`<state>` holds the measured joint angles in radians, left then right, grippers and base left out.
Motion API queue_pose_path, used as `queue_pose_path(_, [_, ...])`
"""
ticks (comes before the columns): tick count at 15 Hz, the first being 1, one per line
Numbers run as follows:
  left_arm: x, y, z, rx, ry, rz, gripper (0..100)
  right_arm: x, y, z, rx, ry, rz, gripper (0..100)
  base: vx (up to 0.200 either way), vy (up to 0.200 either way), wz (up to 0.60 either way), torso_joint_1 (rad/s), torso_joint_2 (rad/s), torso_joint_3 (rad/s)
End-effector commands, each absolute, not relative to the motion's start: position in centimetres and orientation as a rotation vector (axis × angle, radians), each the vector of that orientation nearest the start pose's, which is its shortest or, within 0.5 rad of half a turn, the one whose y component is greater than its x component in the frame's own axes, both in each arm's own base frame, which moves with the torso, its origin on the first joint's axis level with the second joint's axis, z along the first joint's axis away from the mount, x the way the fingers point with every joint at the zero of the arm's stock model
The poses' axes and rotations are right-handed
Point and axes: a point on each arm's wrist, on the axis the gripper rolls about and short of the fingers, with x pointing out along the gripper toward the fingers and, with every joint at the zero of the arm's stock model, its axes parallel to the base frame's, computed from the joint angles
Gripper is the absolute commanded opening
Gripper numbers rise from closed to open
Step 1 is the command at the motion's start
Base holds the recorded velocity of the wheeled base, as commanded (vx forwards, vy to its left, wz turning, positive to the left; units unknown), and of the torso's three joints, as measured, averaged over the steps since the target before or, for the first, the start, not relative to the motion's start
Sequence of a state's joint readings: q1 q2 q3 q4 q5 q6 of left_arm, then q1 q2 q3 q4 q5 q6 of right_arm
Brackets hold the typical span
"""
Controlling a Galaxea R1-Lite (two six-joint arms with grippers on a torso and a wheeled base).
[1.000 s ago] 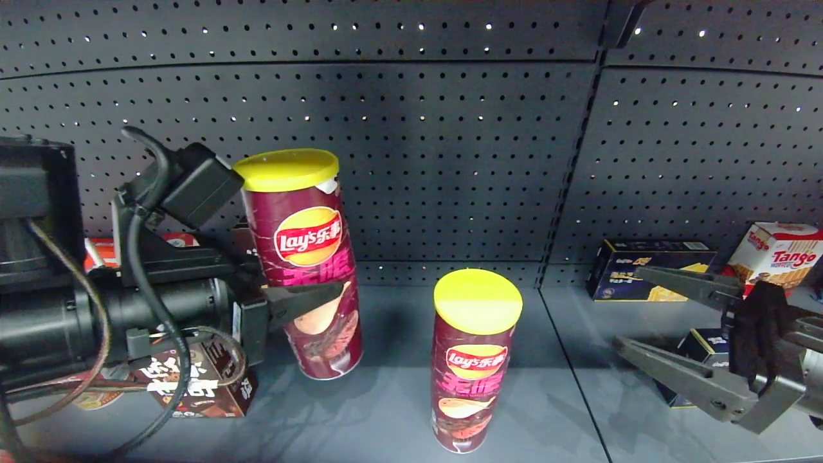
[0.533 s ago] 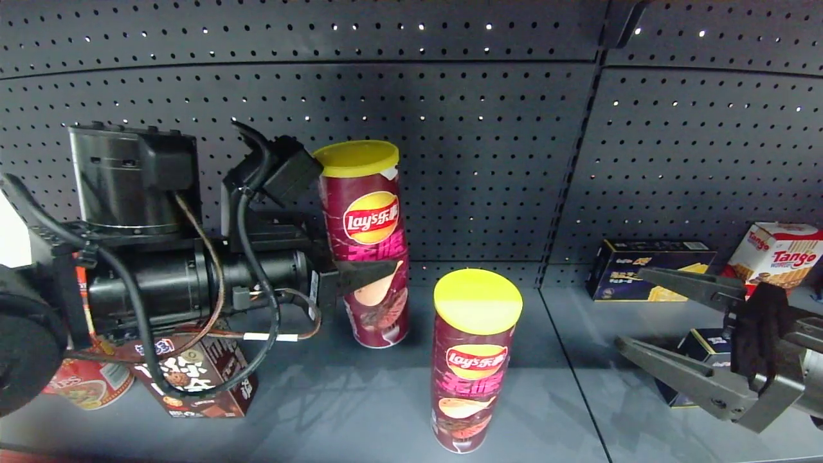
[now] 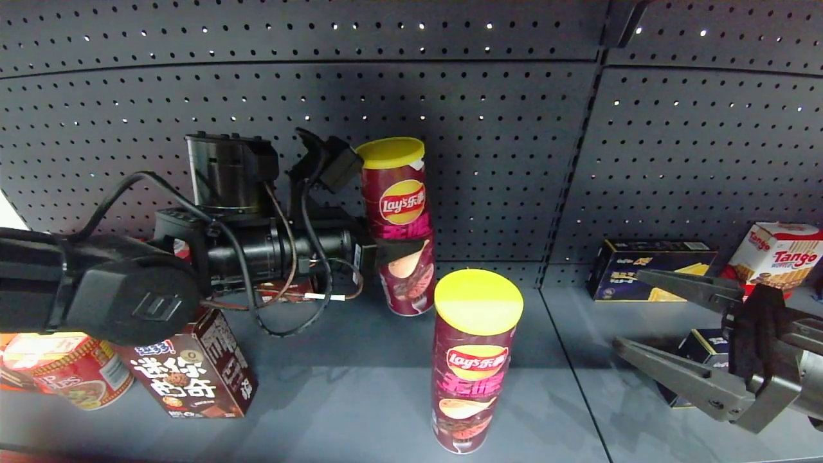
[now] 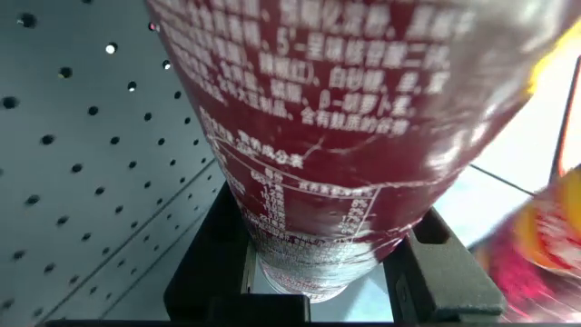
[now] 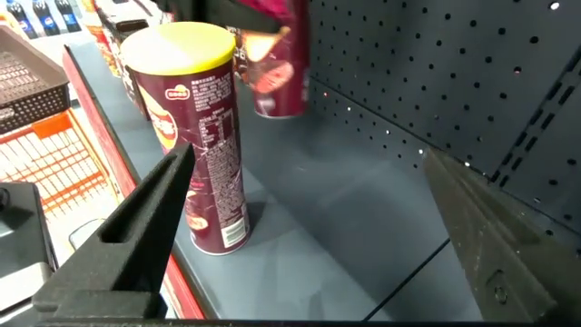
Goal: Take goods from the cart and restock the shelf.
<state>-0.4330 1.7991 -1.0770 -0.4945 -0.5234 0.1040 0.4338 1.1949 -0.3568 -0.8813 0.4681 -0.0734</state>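
My left gripper (image 3: 402,254) is shut on a maroon chips can (image 3: 398,218) with a yellow lid, holding it upright near the pegboard back wall, its base close above the shelf (image 3: 360,392). The same can (image 4: 336,154) looms large in the left wrist view, clamped between the black fingers (image 4: 436,272). A second identical chips can (image 3: 474,360) stands on the shelf in front and to the right, also seen in the right wrist view as the yellow-lidded can (image 5: 195,136). My right gripper (image 3: 662,321) hangs open at the right, holding nothing.
A brown cookie box (image 3: 193,370) and a red noodle cup (image 3: 64,373) sit at the shelf's left front. Dark snack boxes (image 3: 649,260) and a red-and-white wafer box (image 3: 781,254) stand on the right bay. An orange cart basket (image 5: 45,154) lies beyond the shelf edge.
My left arm has carried the held chips can rightward and deeper toward the back wall, to just behind the standing can. The right gripper has stayed in place.
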Motion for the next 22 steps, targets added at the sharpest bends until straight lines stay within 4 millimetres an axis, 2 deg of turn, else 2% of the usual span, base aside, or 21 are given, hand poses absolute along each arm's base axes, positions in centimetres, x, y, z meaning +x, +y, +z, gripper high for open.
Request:
queue_pose_path(1, [32.5,-16.4,19.7,0.084,0.217,-0.969,0,14.5,7.8,20.4,-0.069,-0.075,0.901,100,0.0,0.0,0.0,0.0,0.0,0.0])
queue_pose_path(11, [33.6,-17.5,18.6,0.106,0.224,-0.978,0,14.6,7.6,20.4,-0.07,-0.076,0.888,100,0.0,0.0,0.0,0.0,0.0,0.0])
queue_pose_path(12, [34.1,-17.8,18.8,0.119,0.21,-0.981,0,14.5,7.5,20.4,-0.07,-0.079,0.887,100,0.0,0.0,0.0,0.0,0.0,0.0])
queue_pose_path(22, [34.9,-20.2,17.5,0.123,0.221,-1.029,0,14.5,7.5,20.5,-0.07,-0.082,0.887,100,0.0,0.0,0.0,0.0,0.0,0.0])
